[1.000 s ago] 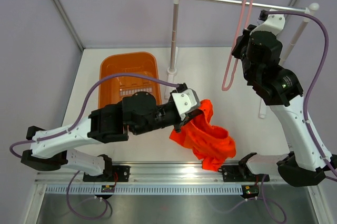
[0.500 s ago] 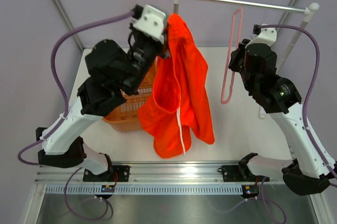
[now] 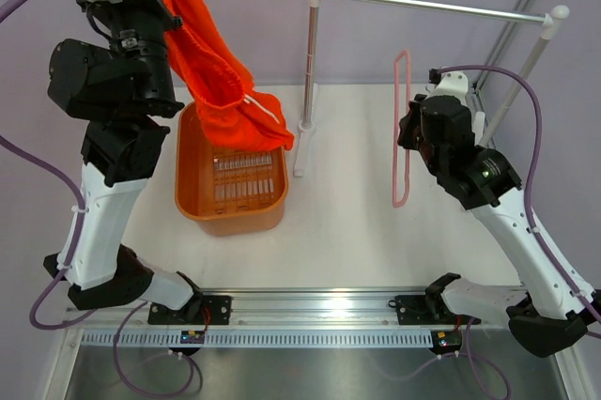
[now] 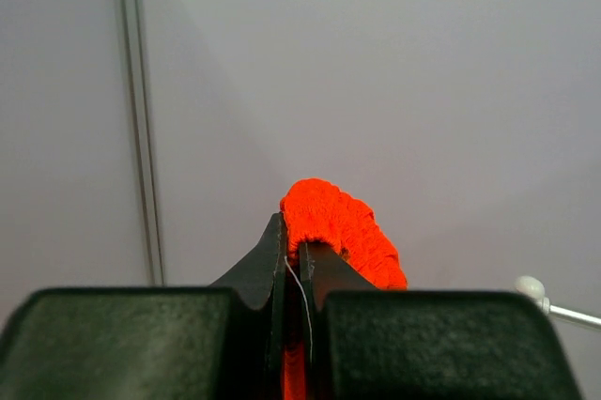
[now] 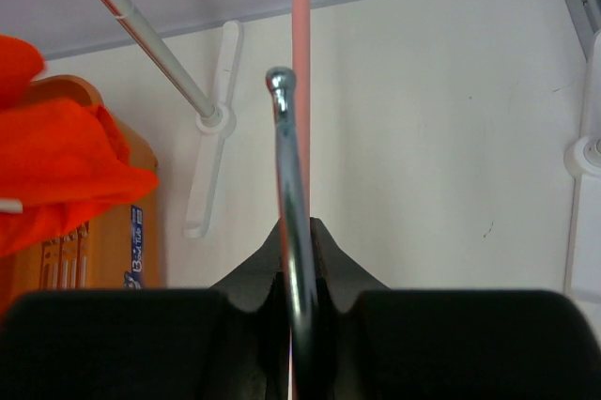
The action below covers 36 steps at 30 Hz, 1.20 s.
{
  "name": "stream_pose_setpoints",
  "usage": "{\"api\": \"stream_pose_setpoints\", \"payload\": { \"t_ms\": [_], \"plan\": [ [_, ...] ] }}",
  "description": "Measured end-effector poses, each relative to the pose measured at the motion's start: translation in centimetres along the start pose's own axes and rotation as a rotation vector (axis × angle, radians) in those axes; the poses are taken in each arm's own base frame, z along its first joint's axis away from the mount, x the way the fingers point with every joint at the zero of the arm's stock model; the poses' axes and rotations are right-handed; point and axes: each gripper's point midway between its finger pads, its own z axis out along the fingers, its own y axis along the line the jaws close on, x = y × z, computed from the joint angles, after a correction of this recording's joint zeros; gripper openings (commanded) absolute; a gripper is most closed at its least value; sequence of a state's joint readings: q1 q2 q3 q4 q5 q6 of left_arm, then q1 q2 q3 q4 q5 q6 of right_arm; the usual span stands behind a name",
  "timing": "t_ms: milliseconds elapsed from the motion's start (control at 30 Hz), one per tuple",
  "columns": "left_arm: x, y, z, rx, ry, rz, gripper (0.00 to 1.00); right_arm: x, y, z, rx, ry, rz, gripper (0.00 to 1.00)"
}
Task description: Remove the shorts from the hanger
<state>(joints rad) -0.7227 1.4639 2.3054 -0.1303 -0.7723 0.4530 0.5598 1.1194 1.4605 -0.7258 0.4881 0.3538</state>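
Both jaws of the left gripper [image 4: 293, 236] were clamped together on the shorts [image 4: 343, 231], whose gathered red-orange waistband bulged just past the tips. From there the fabric hung down in a long diagonal drape, and its lower end hung in the air above the orange basket [image 3: 192, 207]. The jaws of the right gripper [image 5: 296, 231] were shut on the metal hook [image 5: 285, 146] of the hanger [image 5: 300, 6], so the pale-pink loop hung upright well to the right of the basket, bare of any cloth. The left wrist view showed the pinched waistband against the wall. The overhead view alone showed the gripper raised high above the basket's far-left corner and the shorts trailing down toward it. The right wrist view made the grip on the hook plain, which the overhead view hid behind the arm. Half a second earlier the shorts had hung at full length to the right of the basket, beside the left post of the rail [image 3: 432, 6]. The hanger had been just under that rail and had since come lower.
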Motion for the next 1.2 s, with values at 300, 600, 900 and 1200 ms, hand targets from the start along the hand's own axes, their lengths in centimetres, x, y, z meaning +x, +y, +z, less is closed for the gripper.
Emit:
{"api": "stream_pose_setpoints", "payload": {
  "t_ms": [300,600,900,1200],
  "plan": [
    [7.3,-0.2,-1.0,0.012,0.125,0.056,0.0,2.3,-0.1,0.4,-0.01,0.049,-0.01,0.0],
    [15.4,-5.9,-2.8,0.262,0.292,0.11,0.0,2.8,-0.4,-0.2,-0.017,0.05,0.015,0.0],
    [20.6,-7.5,-3.0,0.264,0.415,0.109,0.0,3.0,-0.5,-0.3,-0.016,0.053,0.026,0.0],
    [36.3,-1.6,-6.5,-0.002,0.774,0.075,0.0,3.3,-0.8,-0.5,-0.017,0.054,0.026,0.0]
  ]
}}
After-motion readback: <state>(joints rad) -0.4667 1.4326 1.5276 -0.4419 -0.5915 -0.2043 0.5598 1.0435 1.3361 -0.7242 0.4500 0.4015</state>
